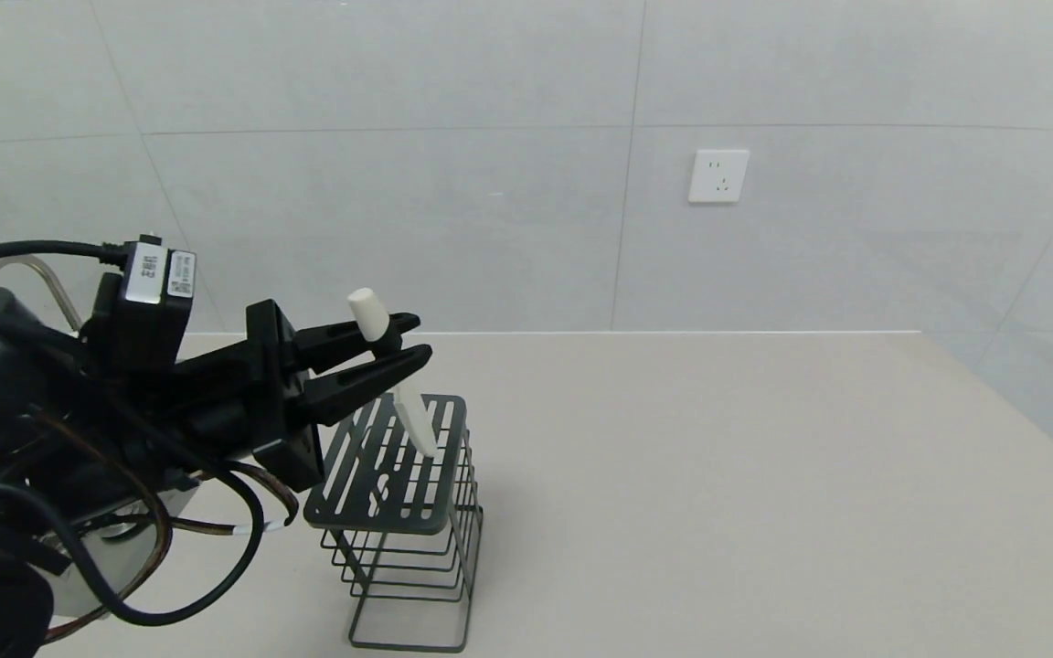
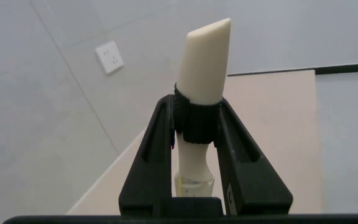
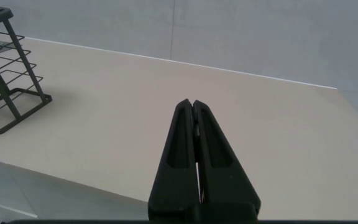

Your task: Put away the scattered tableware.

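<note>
– Left pincer point(image 1: 421, 335): what's it doing?

– Clenched on a white utensil point(image 1: 417, 422), gripping it partway down the shaft. One rounded end sticks up above the fingers. The longer, flatter end hangs below them, slanting down.

– And what's under it?

– A dark wire rack point(image 1: 389, 493) with a slotted top plate stands on the worktop point(image 1: 718, 475), just below and ahead of the fingertips. The utensil's lower tip is right at the plate. I can't tell whether it has entered a slot or only hovers over one.

– So how far along is the tidying?

– I'd say mid-way through this piece: it is picked up and carried to the rack, but not let go. Lowering it through a slot and releasing look like what's left for it. Whether more tableware is waiting, I can't tell.

– How does the utensil look?

– Off-white with a dark band where the fingers grip, smooth and matte, slim and straight. From the wrist, its far end is cut at a slant. It looks rigid and light, and it sits tilted in the grip, not plumb.

– The other arm?

– Right pincer point(image 3: 192, 106) is pressed shut on nothing, above the bare worktop, with the rack well off to its side.
</note>
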### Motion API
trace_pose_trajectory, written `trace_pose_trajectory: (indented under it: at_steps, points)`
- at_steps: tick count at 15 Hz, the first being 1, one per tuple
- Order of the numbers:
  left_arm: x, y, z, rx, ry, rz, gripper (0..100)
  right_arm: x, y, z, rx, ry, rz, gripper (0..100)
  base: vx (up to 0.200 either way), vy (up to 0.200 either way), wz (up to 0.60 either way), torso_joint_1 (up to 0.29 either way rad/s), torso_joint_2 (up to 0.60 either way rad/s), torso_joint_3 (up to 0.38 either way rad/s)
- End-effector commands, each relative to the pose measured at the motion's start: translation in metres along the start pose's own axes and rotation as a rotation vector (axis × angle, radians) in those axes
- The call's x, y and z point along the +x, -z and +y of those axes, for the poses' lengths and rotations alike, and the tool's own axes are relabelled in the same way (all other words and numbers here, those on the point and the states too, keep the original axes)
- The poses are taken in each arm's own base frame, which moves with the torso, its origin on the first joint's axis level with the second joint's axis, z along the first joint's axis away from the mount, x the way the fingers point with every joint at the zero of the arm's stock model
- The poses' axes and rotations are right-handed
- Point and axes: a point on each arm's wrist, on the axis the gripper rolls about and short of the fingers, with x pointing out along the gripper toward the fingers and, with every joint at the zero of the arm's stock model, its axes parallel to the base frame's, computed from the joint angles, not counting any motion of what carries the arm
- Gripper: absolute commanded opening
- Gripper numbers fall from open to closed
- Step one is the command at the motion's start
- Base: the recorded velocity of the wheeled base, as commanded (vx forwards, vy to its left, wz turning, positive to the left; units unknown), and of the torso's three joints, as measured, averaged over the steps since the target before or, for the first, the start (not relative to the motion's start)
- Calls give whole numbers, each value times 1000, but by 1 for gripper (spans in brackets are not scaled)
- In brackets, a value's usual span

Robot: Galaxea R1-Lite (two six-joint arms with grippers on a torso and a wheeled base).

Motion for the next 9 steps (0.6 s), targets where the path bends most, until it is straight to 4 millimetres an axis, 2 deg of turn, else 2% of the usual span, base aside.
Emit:
trace_pose_trajectory:
  at_steps: [1, 2, 9]
  points:
    - [8, -24, -5, 25, 40, -47, 0, 0, 0, 0, 1, -1, 2, 0, 0, 0, 0, 0, 0, 0]
    - [11, -29, -6, 28, 53, -51, 0, 0, 0, 0, 1, -1, 2, 0, 0, 0, 0, 0, 0, 0]
    - [10, -25, -3, 61, 48, -37, 0, 0, 0, 0, 0, -1, 0, 0, 0, 0, 0, 0, 0, 0]
